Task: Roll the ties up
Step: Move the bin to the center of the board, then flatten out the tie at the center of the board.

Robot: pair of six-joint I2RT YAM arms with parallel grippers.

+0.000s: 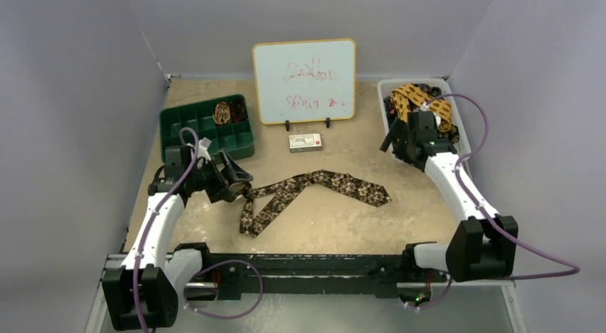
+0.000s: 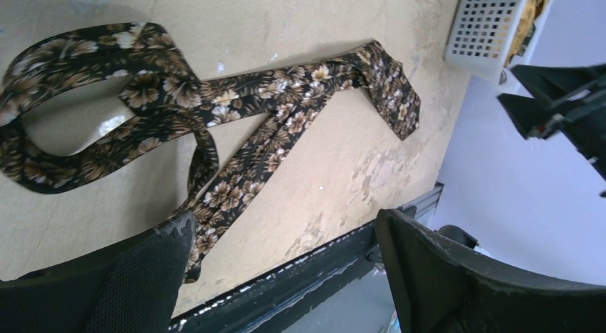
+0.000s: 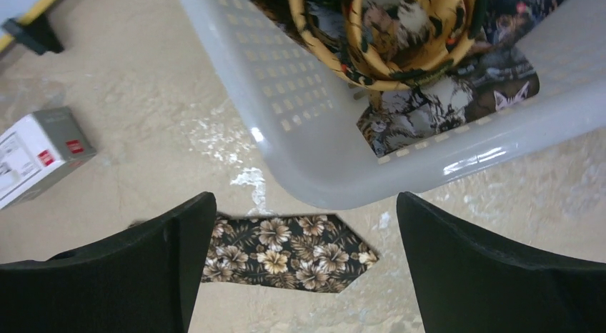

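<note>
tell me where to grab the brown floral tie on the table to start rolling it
Take the tie by its narrow end, nearest the left gripper. It lies on the table, tangled in the loop, so open jaws should come straight down from above, straddling its width. The wide pointed end is probably bulkier to start a roll.

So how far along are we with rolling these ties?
Done: two coiled ties sit in the green tray. In hand: nothing gripped; the brown floral tie lies unrolled, left gripper open by its looped end, right gripper open. Left: that tie, plus the ties in the white basket.
</note>
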